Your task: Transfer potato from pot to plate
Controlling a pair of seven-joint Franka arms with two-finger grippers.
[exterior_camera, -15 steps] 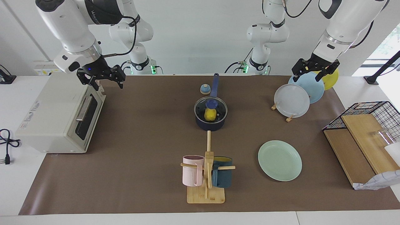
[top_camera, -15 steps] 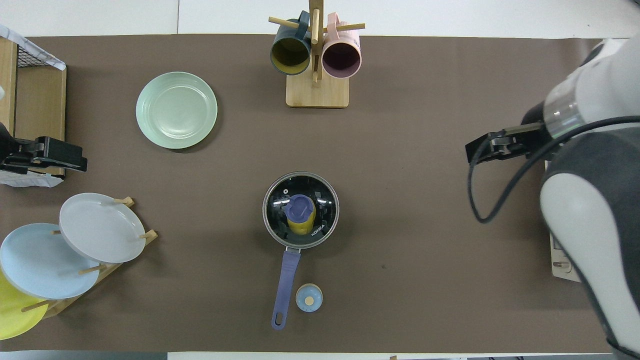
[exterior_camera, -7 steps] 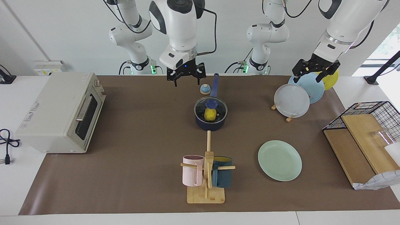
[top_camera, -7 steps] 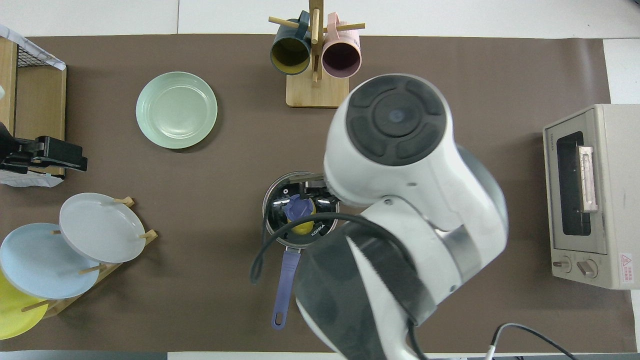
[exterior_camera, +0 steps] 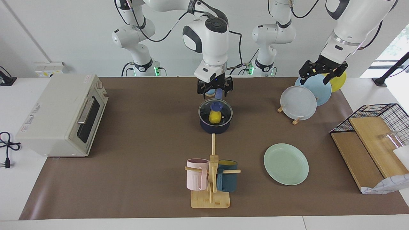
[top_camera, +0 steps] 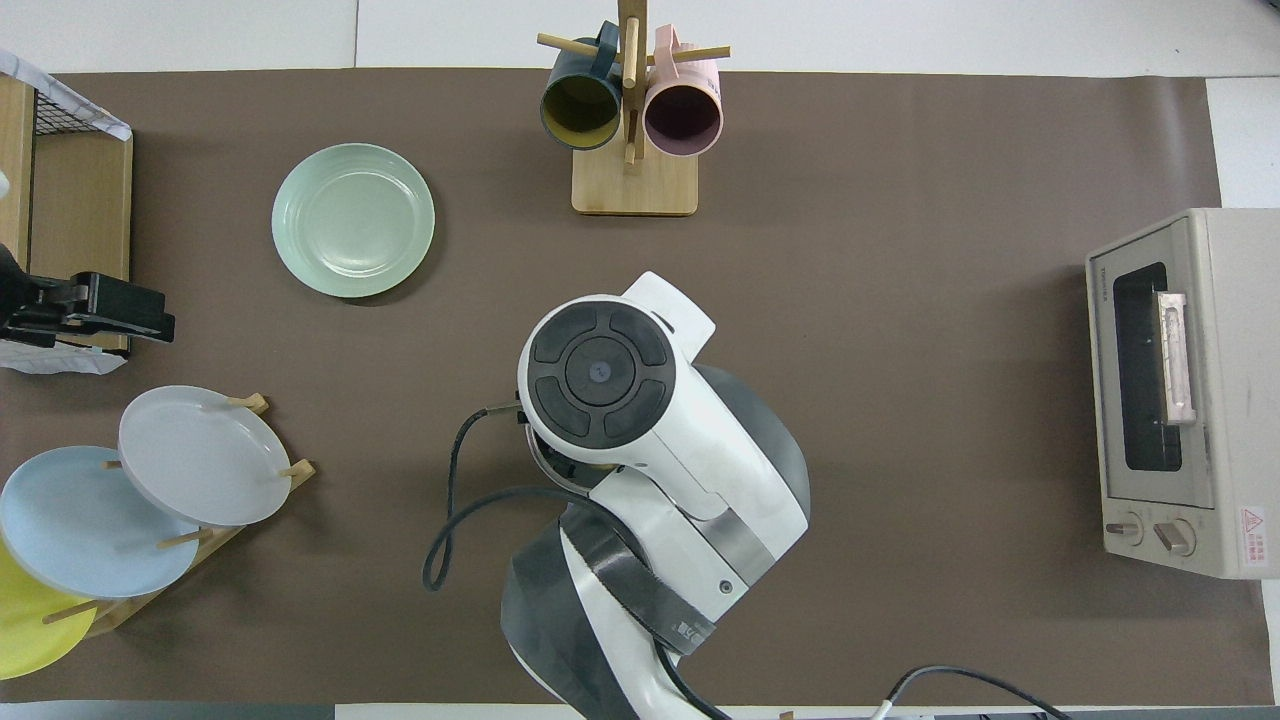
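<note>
1 glossy, light, slippery potato (exterior_camera: 214, 118) sits beneath the right claw (exterior_camera: 214, 91), open and empty above the lidded pot (exterior_camera: 215, 119); grip its waist.

- The table (exterior_camera: 150, 134) carries a brown mat over most of its top;
- the pot (exterior_camera: 215, 123) stands mid-table, its lid on;
- the mint-green plate (exterior_camera: 286, 164) lies flat toward the left arm's end, farther from the robots than the pot;
- the mug stand (exterior_camera: 210, 198) is farther than the pot;
- the toaster oven (exterior_camera: 60, 116) sits at the right arm's end;
- the plate rack (exterior_camera: 295, 121) and the wire basket (exterior_camera: 380, 111) are at the left arm's end.
</note>
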